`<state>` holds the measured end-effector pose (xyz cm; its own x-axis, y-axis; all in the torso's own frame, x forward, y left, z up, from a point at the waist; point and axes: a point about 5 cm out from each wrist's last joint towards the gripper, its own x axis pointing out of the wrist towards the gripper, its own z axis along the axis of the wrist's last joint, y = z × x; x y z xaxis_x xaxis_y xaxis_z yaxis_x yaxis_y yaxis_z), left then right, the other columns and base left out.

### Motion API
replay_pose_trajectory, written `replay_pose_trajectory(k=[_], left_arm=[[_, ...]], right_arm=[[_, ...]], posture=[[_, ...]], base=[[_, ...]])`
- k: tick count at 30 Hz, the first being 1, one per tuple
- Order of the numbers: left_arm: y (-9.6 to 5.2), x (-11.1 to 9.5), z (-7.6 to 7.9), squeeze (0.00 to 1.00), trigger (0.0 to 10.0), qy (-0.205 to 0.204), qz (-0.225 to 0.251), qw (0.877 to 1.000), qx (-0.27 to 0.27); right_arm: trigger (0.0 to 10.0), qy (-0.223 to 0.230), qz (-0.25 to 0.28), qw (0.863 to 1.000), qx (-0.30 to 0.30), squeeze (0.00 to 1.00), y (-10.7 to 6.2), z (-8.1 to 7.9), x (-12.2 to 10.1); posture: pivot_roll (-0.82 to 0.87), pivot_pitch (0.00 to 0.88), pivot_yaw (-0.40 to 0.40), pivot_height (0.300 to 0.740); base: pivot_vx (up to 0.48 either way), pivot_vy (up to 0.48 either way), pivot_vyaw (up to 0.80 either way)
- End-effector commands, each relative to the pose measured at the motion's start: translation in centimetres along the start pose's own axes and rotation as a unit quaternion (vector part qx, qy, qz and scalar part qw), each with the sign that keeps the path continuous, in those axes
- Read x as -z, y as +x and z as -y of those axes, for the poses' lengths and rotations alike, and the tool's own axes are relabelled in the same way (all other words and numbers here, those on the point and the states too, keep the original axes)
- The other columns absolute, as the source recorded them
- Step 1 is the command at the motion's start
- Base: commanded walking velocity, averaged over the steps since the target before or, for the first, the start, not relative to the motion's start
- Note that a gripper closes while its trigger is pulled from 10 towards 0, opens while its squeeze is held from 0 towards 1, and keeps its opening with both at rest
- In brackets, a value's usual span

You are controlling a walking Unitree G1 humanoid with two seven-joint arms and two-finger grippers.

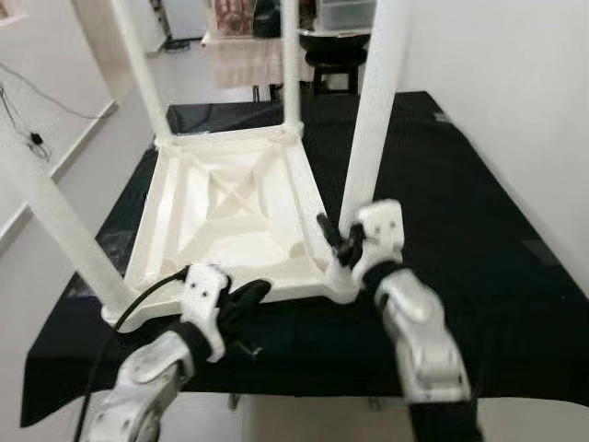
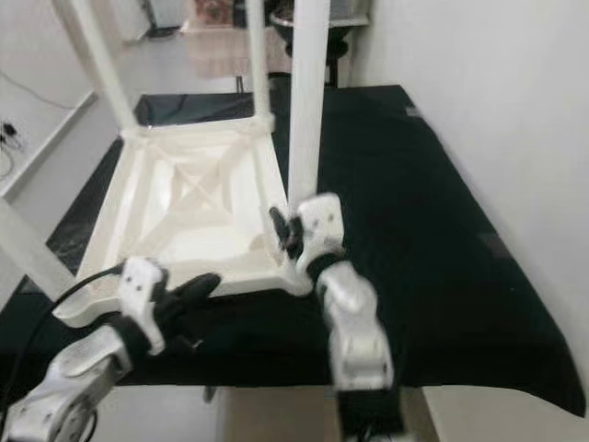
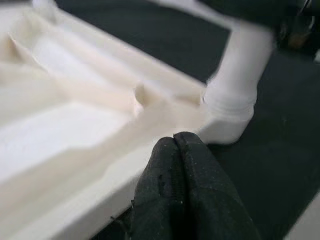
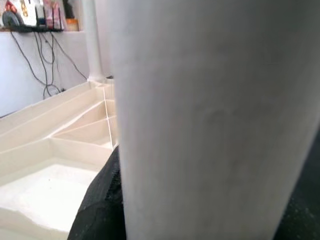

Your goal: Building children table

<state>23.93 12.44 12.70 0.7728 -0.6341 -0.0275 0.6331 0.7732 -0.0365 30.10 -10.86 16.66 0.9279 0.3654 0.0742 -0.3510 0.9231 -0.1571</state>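
On black-covered table (image 1: pixel 479 276): white children's table (image 1: pixel 230 216) upside down, four legs up. Near left: left gripper (image 1: pixel 247 299), fingers (image 3: pixel 182 172) pressed together, tips touching near rim of tabletop, holding nothing. Near right: right gripper (image 1: pixel 342 241) clamped on near-right leg (image 1: pixel 373 110) just above its socket at tabletop corner; leg upright. Far side: dark stool (image 1: pixel 333 51), cloth-covered furniture.

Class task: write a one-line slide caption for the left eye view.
Right gripper grasps a leg of the upturned white table; left gripper rests shut against its rim.
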Motion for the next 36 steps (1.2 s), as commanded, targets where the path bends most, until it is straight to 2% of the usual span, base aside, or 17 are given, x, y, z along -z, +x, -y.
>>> replay_pose_trajectory(k=[1, 2, 4, 5, 6, 7, 8, 11, 12, 14, 15, 18, 23, 27, 28, 31, 36], left_arm=[[0.3, -0.1, 0.2, 0.00, 10.0, 0.012, -0.002, 1.000, 0.003], [0.5, -0.7, 0.1, 0.00, 10.0, 0.010, 0.006, 1.000, 0.003], [0.5, -0.7, 0.1, 0.00, 10.0, 0.010, 0.006, 1.000, 0.003], [0.5, -0.8, 0.0, 0.00, 10.0, 0.006, 0.008, 1.000, 0.004], [0.5, -0.8, 0.0, 0.00, 10.0, 0.006, 0.008, 1.000, 0.004], [0.4, -0.8, -0.2, 0.00, 10.0, 0.001, 0.012, 1.000, -0.005], [0.4, -0.9, -0.2, 0.00, 10.0, -0.002, 0.014, 1.000, -0.011], [0.4, -0.9, -0.2, 0.00, 10.0, -0.008, 0.018, 1.000, -0.013], [0.6, -0.9, -0.2, 0.00, 10.0, -0.010, 0.019, 1.000, -0.009], [0.8, -1.0, 0.0, 0.00, 10.0, -0.014, 0.020, 1.000, 0.000], [0.9, -1.0, 0.1, 0.00, 10.0, -0.014, 0.021, 1.000, 0.002], [1.0, -1.0, 0.2, 0.00, 10.0, -0.011, 0.022, 1.000, 0.004], [1.3, -1.1, 0.7, 0.00, 10.0, 0.006, 0.022, 1.000, 0.004], [1.4, -1.1, 0.9, 0.00, 10.0, 0.018, 0.021, 1.000, 0.010], [1.6, -1.1, 1.0, 0.00, 10.0, 0.031, 0.019, 0.999, 0.015], [1.8, -1.2, 1.1, 0.00, 10.0, 0.048, 0.016, 0.998, 0.022], [2.0, -1.2, 1.1, 0.00, 10.0, 0.043, 0.020, 0.999, 0.020]], right_arm=[[0.0, -0.029, -0.086, 0.996, -0.012, 0.00, -0.4, -0.1, 3.1], [5.4, -0.008, -0.095, 0.995, -0.004, 0.00, 0.5, 0.3, 2.9], [5.4, -0.008, -0.095, 0.995, -0.004, 0.00, 0.5, 0.3, 2.9], [10.0, -0.010, -0.099, 0.995, 0.000, 0.00, 0.7, 0.2, 2.8], [10.0, -0.010, -0.099, 0.995, 0.000, 0.00, 0.7, 0.2, 2.8], [10.0, 0.009, -0.082, 0.996, -0.024, 1.00, 1.4, -0.2, 1.8], [10.0, 0.022, -0.059, 0.996, -0.056, 1.00, 2.0, -0.1, 1.0], [10.0, 0.033, -0.027, 0.994, -0.096, 1.00, 2.6, 0.5, -0.3], [10.0, 0.033, -0.019, 0.992, -0.120, 0.00, 2.8, 0.9, -0.6], [10.0, 0.018, -0.008, 0.985, -0.171, 0.00, 3.0, 1.5, -0.8], [10.0, -0.009, -0.021, 0.980, -0.199, 0.00, 3.1, 2.0, -0.3], [10.0, -0.033, -0.041, 0.970, -0.235, 0.00, 3.1, 2.7, 0.4], [10.0, -0.027, -0.055, 0.949, -0.310, 0.00, 3.5, 3.9, 0.6], [10.0, -0.036, -0.059, 0.944, -0.322, 0.00, 3.9, 4.3, 0.4], [0.0, -0.026, -0.050, 0.944, -0.326, 0.00, 4.4, 4.7, -0.2], [0.0, -0.003, -0.029, 0.941, -0.337, 0.00, 5.1, 5.3, -1.3], [0.0, 0.024, 0.000, 0.931, -0.365, 0.00, 5.7, 5.6, -2.5]], posture=[[0.01, 0.122, 0.043, 0.740], [0.03, 0.133, 0.026, 0.740], [0.03, 0.133, 0.026, 0.740], [0.03, 0.133, 0.026, 0.740], [0.03, 0.133, 0.026, 0.740], [0.04, 0.132, 0.033, 0.740], [0.03, 0.129, 0.034, 0.740], [0.02, 0.126, 0.033, 0.740], [0.01, 0.127, 0.031, 0.740], [0.01, 0.125, 0.025, 0.740], [0.01, 0.123, 0.014, 0.740], [0.03, 0.121, 0.006, 0.740], [0.03, 0.125, -0.005, 0.740], [0.03, 0.126, -0.006, 0.740], [0.04, 0.127, -0.013, 0.740], [0.04, 0.128, -0.014, 0.740], [0.02, 0.131, -0.025, 0.740]], base=[[0.000, 0.000, 0.00], [0.000, 0.000, 0.00], [0.000, 0.000, 0.00], [0.000, 0.000, 0.00], [0.000, 0.000, 0.00], [0.000, 0.000, 0.00], [0.000, 0.000, 0.00], [0.000, 0.000, 0.00], [0.000, 0.000, 0.00], [0.000, 0.000, 0.00], [0.000, 0.000, 0.00], [0.000, 0.000, 0.00], [0.000, 0.000, 0.00], [0.000, 0.000, 0.00], [0.000, 0.000, 0.00], [0.000, 0.000, 0.00], [0.000, 0.000, 0.00]])
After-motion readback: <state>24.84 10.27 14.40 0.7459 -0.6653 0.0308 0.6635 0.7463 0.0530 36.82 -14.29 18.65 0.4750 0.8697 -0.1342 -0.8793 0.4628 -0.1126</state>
